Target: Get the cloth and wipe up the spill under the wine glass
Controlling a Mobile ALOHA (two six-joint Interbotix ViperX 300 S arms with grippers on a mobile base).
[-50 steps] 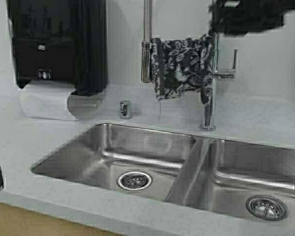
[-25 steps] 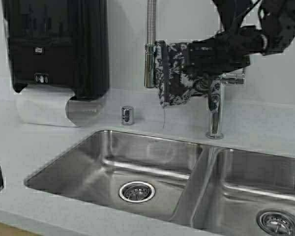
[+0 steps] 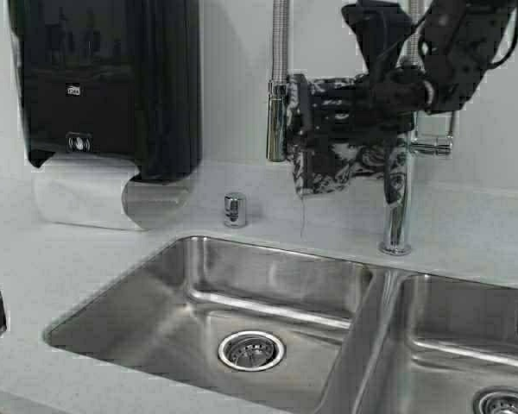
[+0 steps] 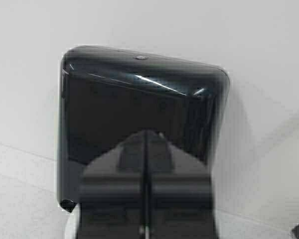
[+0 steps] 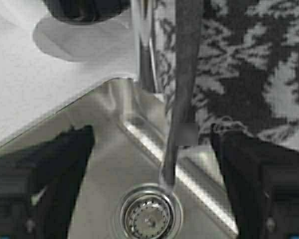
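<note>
Hanging off the faucet (image 3: 401,198), the cloth (image 3: 345,164) faces the right gripper's (image 5: 152,149) spread jaws.

Looked like a shared break-room or office kitchenette: a double-bowl stainless sink (image 3: 268,302) was set in a pale speckled counter (image 3: 69,250), with a tall spring-neck faucet (image 3: 399,198) and a black wall-mounted paper towel dispenser (image 3: 104,86) beside it.

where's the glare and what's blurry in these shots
High view: bright reflections on the sink steel and the faucet; the right gripper at the cloth is smeared. Left wrist view: streak highlights on the glossy towel dispenser; the left gripper is soft. Right wrist view: the near fingers are out of focus.
</note>
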